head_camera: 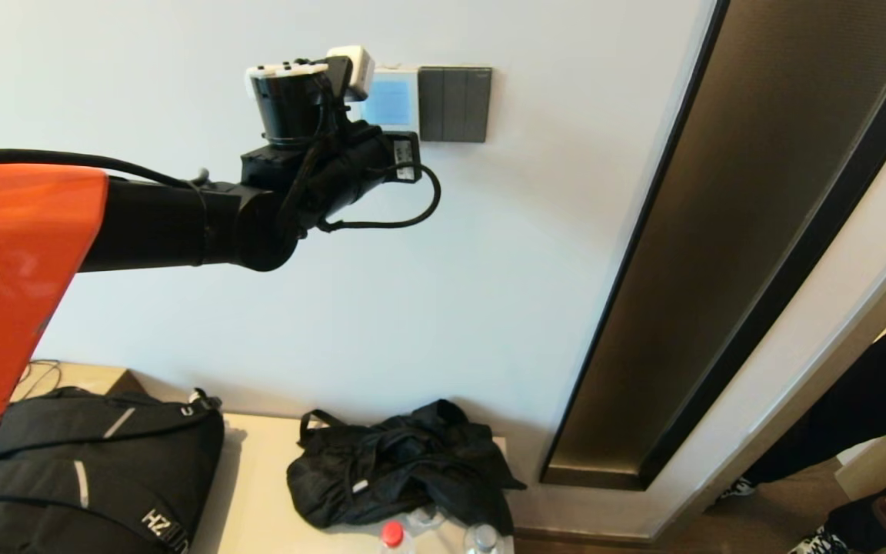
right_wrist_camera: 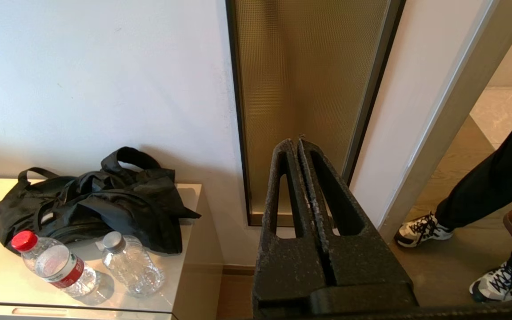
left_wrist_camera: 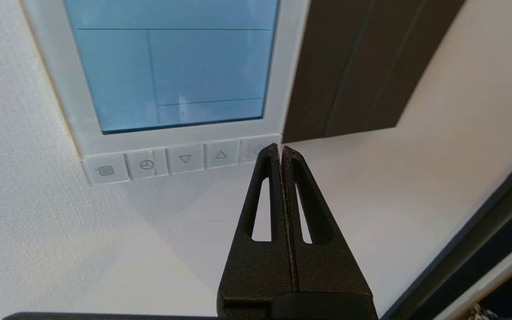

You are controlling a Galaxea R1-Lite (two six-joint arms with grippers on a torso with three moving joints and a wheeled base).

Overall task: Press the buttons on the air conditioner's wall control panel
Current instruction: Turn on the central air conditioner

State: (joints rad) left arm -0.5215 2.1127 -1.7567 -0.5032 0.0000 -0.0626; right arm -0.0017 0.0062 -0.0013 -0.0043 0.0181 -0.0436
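The white wall control panel (head_camera: 389,100) with a blue screen (left_wrist_camera: 171,66) hangs high on the wall. A row of small white buttons (left_wrist_camera: 185,159) runs along one edge of it. My left gripper (left_wrist_camera: 281,149) is shut and empty. Its closed tips sit at the last button (left_wrist_camera: 249,152) of the row, partly covering it; contact cannot be told. In the head view the left arm's wrist (head_camera: 312,115) hides the fingers. My right gripper (right_wrist_camera: 298,142) is shut and empty, held low away from the panel.
A dark grey switch plate (head_camera: 454,104) sits right beside the panel. A tall bronze wall panel (head_camera: 758,231) stands to the right. Below, a cabinet (head_camera: 258,477) holds black bags (head_camera: 404,469) and two bottles (right_wrist_camera: 51,264). A person's legs (right_wrist_camera: 482,195) are at the right.
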